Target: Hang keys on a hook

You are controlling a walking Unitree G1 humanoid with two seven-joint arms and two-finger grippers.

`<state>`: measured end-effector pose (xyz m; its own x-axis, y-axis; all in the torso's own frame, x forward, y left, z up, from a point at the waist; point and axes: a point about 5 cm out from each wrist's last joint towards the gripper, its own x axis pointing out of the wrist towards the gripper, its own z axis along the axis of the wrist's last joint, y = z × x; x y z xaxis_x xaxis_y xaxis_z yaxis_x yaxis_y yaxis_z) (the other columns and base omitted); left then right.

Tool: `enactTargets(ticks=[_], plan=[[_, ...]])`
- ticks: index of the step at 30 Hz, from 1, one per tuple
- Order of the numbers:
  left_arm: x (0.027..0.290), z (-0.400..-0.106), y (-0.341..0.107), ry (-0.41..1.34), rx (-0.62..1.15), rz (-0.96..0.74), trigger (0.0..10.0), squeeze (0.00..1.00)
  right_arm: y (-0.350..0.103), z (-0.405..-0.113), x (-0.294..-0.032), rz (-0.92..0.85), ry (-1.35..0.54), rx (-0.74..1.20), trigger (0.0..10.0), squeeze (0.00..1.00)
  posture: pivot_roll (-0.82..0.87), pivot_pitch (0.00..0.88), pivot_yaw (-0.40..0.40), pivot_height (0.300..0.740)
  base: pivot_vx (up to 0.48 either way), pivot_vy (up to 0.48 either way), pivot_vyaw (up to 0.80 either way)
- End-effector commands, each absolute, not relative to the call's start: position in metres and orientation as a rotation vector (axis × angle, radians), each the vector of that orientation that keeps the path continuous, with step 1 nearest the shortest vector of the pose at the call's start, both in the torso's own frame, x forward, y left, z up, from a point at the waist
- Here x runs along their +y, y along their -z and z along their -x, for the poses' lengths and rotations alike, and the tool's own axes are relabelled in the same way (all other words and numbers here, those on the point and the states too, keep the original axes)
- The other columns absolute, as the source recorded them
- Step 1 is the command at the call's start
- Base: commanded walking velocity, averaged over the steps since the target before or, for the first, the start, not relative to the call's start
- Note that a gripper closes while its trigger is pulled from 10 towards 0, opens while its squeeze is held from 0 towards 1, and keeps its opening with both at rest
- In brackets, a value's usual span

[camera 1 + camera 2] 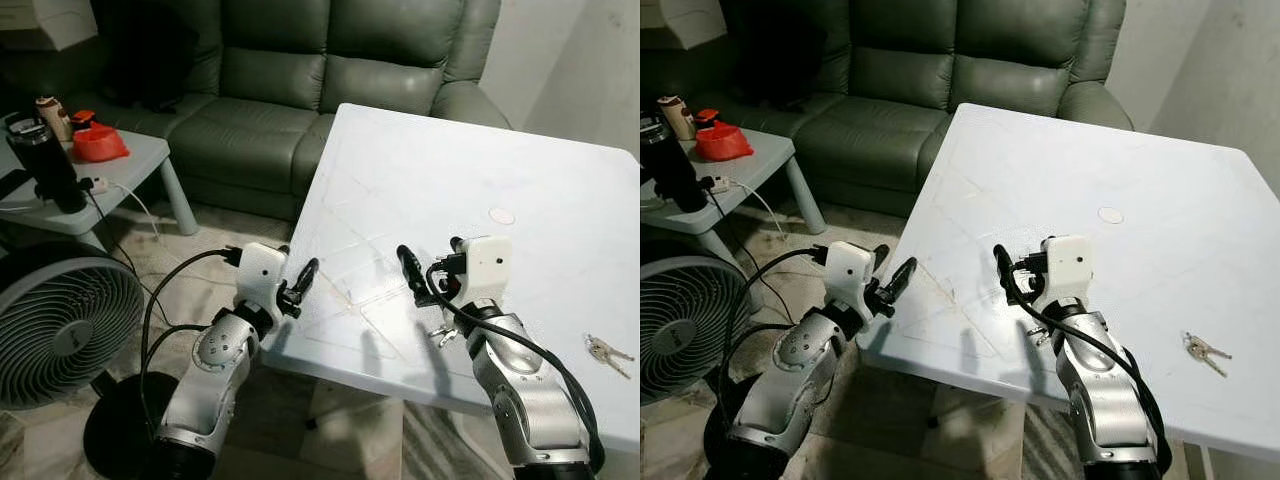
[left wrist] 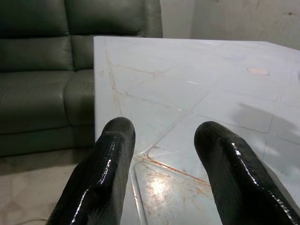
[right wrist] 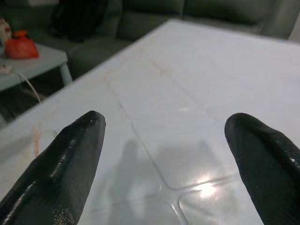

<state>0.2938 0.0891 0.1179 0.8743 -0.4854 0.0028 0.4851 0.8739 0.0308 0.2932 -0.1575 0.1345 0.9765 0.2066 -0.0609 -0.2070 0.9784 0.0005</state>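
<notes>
Left eye view: a small bunch of keys (image 1: 608, 353) is seen lying flat on the white worktop (image 1: 520, 180), near its front edge and well to the right of the right pincer (image 1: 432, 300), which is held above the surface with nothing in its grip. The left pincer (image 1: 298, 285) is raised at the worktop's left corner, also empty. No hook can be made out.

Right eye view: the keys (image 1: 1206, 351) are shown apart from both arms, with a green sofa (image 1: 940, 70), a side table (image 1: 730, 170) and a fan (image 1: 680, 320) beyond or beside the worktop.

Left wrist view: the left pincer's fingers (image 2: 101, 173) are seen spread moderately, bare worktop between them.

Right wrist view: the right pincer's fingers (image 3: 65, 164) are seen parted widely over the pale surface, nothing held.

The keys are judged light, rigid metal, thin and apt to slide on the smooth top; the ring or the stacked heads are thought the best place for a pinch, so that the ring is left free for a hook.
</notes>
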Motion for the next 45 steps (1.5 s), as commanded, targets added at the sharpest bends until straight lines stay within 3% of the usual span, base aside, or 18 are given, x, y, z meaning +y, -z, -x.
enactTargets(ticks=[1,8,45], plan=[[0.084,-0.289,-0.120,0.540,-0.029,-0.058,10.0,0.00,-0.130,-0.293,-0.161,0.007,-0.192,0.100,10.0,0.00,-0.07,0.087,-0.051,0.740,0.000,0.000,0.00],[0.077,-0.282,-0.118,0.582,-0.036,-0.082,10.0,0.00,-0.120,-0.281,-0.167,-0.015,-0.302,0.093,10.0,0.00,-0.07,0.093,-0.049,0.740,0.000,0.000,0.00],[0.068,-0.273,-0.115,0.644,-0.057,-0.128,10.0,0.00,-0.074,-0.234,-0.215,0.060,-0.218,0.261,10.0,0.00,-0.08,0.080,-0.030,0.740,0.000,0.000,0.00]])
